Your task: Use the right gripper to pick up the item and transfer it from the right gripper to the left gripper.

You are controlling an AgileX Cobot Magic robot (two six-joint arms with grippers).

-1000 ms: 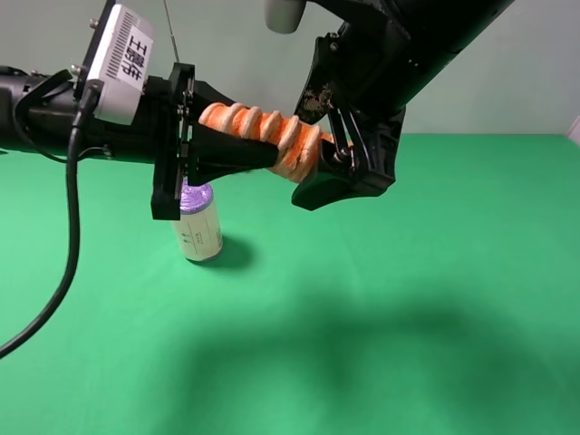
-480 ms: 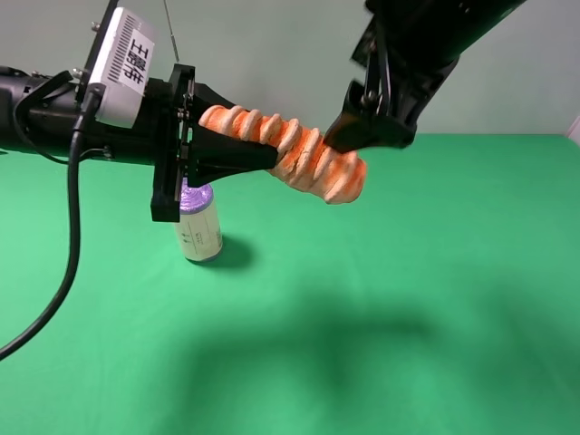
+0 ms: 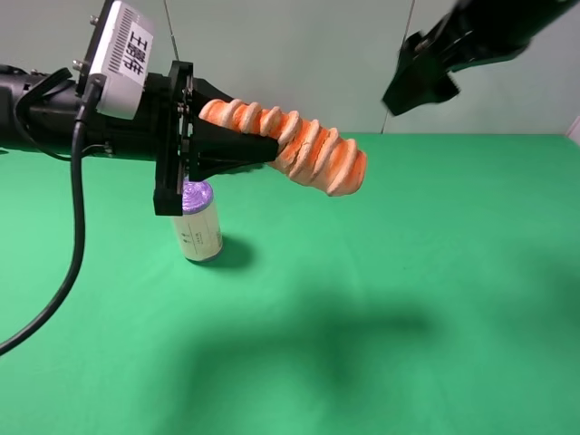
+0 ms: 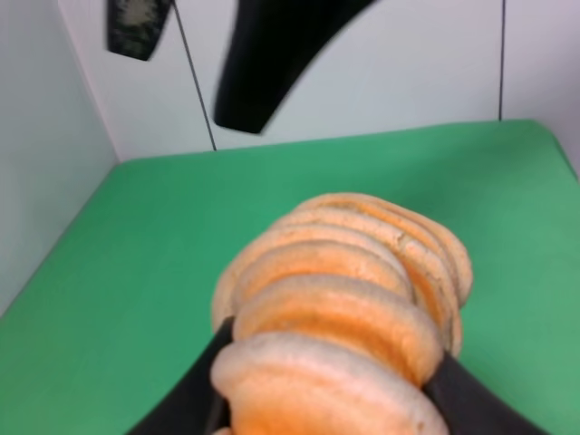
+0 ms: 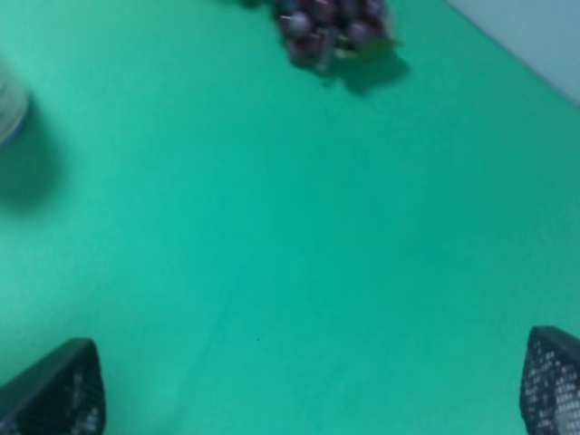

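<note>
A cream can (image 3: 201,232) with a purple lid (image 3: 196,194) stands upright on the green cloth (image 3: 408,272). A dark red bunch of grapes (image 5: 331,25) lies on the same cloth, well apart from a blurred pale shape (image 5: 7,101), probably that can.

L gripper (image 3: 267,149) clamped on item (image 3: 317,159), arm horiz | R gripper (image 3: 412,86) jaws wide, raised high

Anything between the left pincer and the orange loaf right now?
Nothing visible. The left pincer is shut directly on the orange loaf. The right pincer hangs open, well apart from it, up and to the right.
</note>
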